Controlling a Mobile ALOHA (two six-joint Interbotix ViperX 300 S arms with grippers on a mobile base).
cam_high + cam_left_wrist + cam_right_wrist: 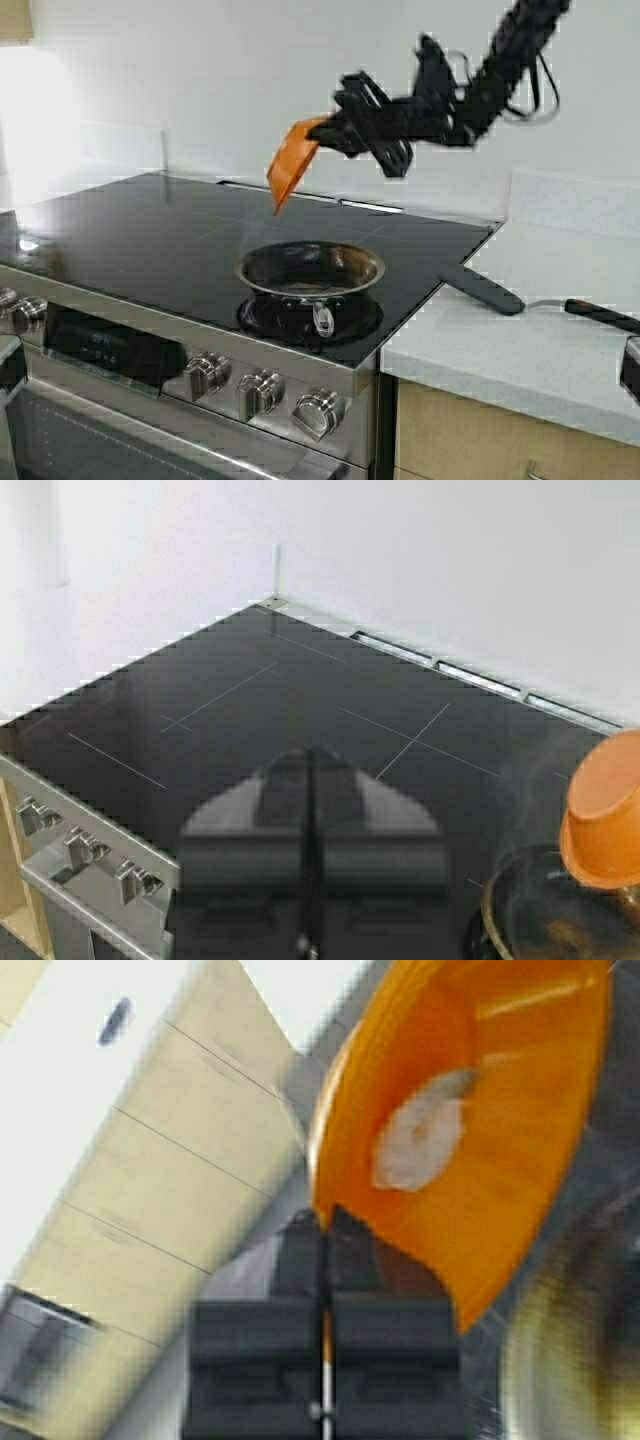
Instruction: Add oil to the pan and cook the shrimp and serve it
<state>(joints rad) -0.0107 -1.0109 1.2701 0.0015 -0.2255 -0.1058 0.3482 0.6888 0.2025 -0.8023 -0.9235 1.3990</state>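
Gripping the rim of the orange bowl (291, 167), the right gripper (330, 132) holds it tipped steeply, mouth down, in the air above and just behind the pan (311, 270); in the right wrist view its closed jaws pinch the bowl's edge between them. The shrimp (422, 1143), a small pale curled piece, still clings to the tilted inner wall of the bowl, just beyond the fingertips and above the pan, not yet in it. Judged from its look, the shrimp is light, soft and wet, so it is likely to stick and then slide off suddenly; it is best handled through the bowl, by the rim hold already in place, rather than seized directly. The bowl appears stiff and light, though a thin rim pinch may let it swivel. The pan sits on the front burner of the black glass cooktop (150, 235), its looped handle pointing toward the knobs (260, 392) at the front; faint vapour above it suggests heat. Beside the pan, on the pale counter (500, 345), lies a dark spatula (490, 290). The left gripper (311, 880) hovers away from the pan in front of the cooktop, jaws closed on nothing.
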